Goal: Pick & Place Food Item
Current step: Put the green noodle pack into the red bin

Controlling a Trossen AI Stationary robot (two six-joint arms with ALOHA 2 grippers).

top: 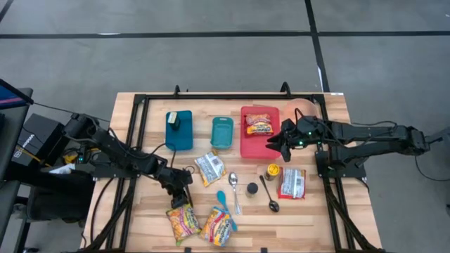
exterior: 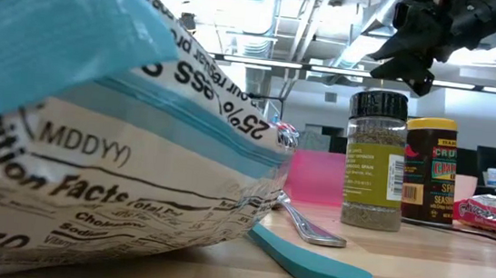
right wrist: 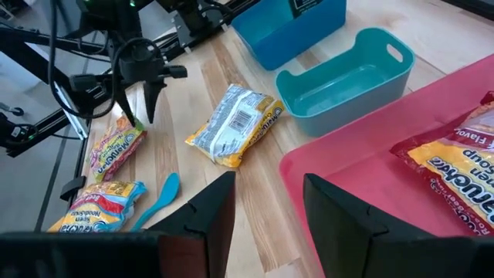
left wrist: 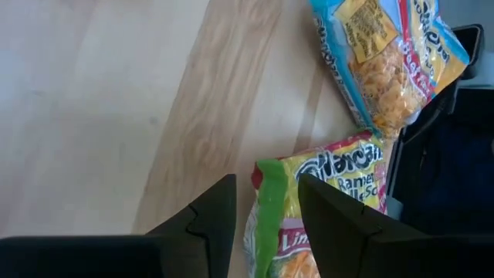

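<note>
A yellow packet with a green end point(top: 183, 222) lies flat near the table's front edge. My left gripper point(top: 181, 198) slants down over its far end. In the left wrist view the gripper point(left wrist: 266, 182) is open, one finger on either side of the green end point(left wrist: 270, 208); I cannot tell whether they touch it. A blue-and-yellow packet point(top: 218, 225) lies flat next to it. My right gripper point(top: 278, 144) hangs open over the red tray point(top: 246, 146), holding nothing. A red-and-yellow packet point(top: 259, 124) lies in that tray.
A blue bin point(top: 179, 130) and a teal bin point(top: 222, 132) stand behind the packets. A silver-and-yellow packet point(top: 209, 167), three spoons point(top: 234, 190), two spice jars point(top: 273, 171) and a red-and-white packet point(top: 292, 183) lie mid-table. A pink plate point(top: 302, 109) sits at the far right.
</note>
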